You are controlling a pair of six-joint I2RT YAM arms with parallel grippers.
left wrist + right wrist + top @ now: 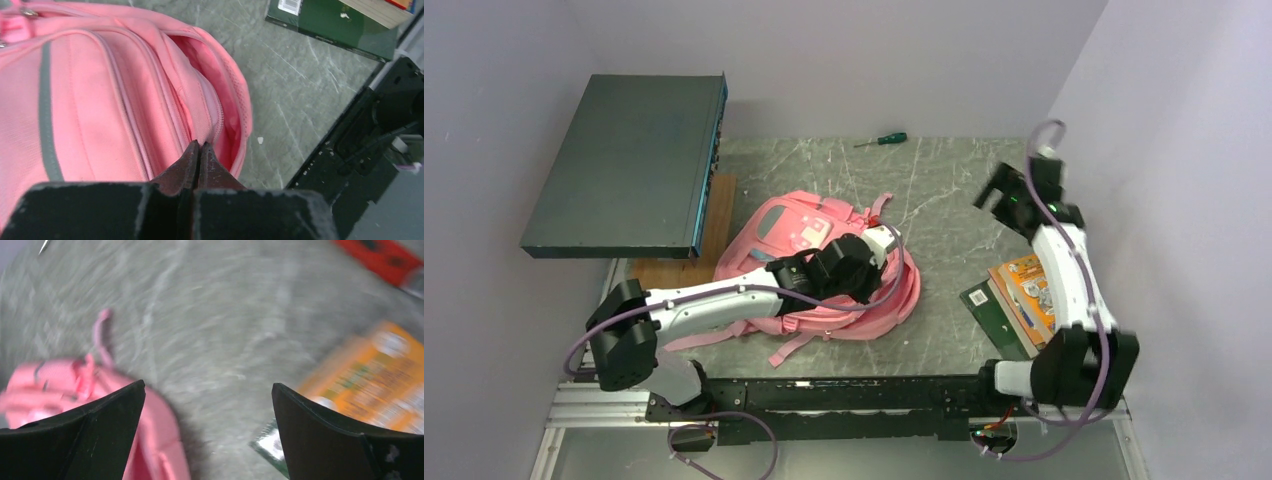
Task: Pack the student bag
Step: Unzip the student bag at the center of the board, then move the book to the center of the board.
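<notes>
Near the middle of the surface (944,190) lies the student bag (769,235), its mouth facing 3 o'clock. Your left hand (200,150) is pressed together at the zip edge; hold that edge up. Your right hand (208,385) is wide apart and empty; bring it down on the books (1024,295) at 4 o'clock.

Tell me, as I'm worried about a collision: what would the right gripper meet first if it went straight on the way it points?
Probably bare table between the student bag and the orange book. The open right gripper frames mostly that surface in its blurred wrist view, so depth is unclear.
</notes>
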